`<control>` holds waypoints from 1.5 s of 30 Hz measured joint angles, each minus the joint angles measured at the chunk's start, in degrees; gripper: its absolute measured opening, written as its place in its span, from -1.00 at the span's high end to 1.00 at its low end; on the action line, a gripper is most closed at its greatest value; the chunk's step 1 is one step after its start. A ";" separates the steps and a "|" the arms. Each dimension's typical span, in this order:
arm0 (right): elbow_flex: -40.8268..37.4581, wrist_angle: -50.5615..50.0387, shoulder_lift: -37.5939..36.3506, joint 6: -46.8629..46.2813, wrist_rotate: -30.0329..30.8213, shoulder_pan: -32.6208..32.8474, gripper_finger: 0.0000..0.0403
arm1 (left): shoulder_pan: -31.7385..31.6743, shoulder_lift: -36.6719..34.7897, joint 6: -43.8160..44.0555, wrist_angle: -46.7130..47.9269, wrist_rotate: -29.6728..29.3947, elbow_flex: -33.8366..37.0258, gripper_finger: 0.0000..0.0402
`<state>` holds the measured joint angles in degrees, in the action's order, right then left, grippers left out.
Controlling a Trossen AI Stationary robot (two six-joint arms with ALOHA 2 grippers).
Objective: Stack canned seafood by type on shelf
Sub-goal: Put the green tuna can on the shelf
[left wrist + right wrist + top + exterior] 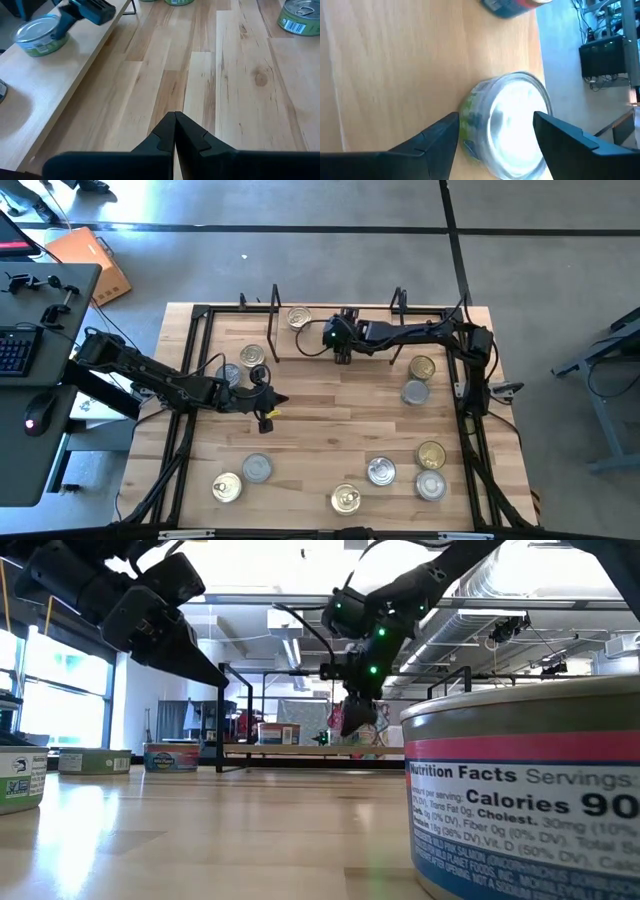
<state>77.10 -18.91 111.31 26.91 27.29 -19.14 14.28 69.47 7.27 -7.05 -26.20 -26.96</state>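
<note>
Left of the shelf (330, 320), two tins (243, 366) are seen standing side by side on the tabletop (330, 405). Just in front of them the left hand (272, 406) is held low over bare wood, its fingers clenched together with nothing between them, as confirmed in the left wrist view.

At the shelf itself, one gold-lidded tin (298, 317) is seen resting on the board toward its left end. Beside that tin, the right hand (495, 132) is positioned over the board with its fingers spread wide to either side of another, silver-lidded tin; contact with the tin's wall is not seen. Whether the tin is being set down or taken up cannot be judged.

Right of the shelf, two further tins (418, 380) lie on the tabletop, and the remainder (345, 480) are scattered well in front of the shelf.

For the step in hand, it is judged that the right hand should be kept square to the tin and moved straight up or down, so the tin is not nudged along the board. Like lids should be matched before stacking.
</note>
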 joint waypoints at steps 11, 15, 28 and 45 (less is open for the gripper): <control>0.94 -1.79 -0.99 -1.40 -3.74 -0.50 -0.22 | 0.00 0.00 0.01 0.46 0.00 -0.02 1.00; 0.94 -2.74 -4.02 -6.17 -14.49 -3.21 -0.09 | 0.00 0.00 0.00 0.48 0.00 -0.02 1.00; 0.87 -3.23 -3.35 -20.50 -26.55 -11.96 0.81 | 0.00 0.00 0.01 0.45 0.00 -0.02 1.00; 0.82 2.62 -0.30 -22.20 -26.23 -14.03 0.99 | 0.00 0.00 0.00 0.40 0.00 -0.02 1.00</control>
<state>77.92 -16.28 111.01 4.71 1.06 -33.16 14.28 69.47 7.27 -6.66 -26.20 -26.98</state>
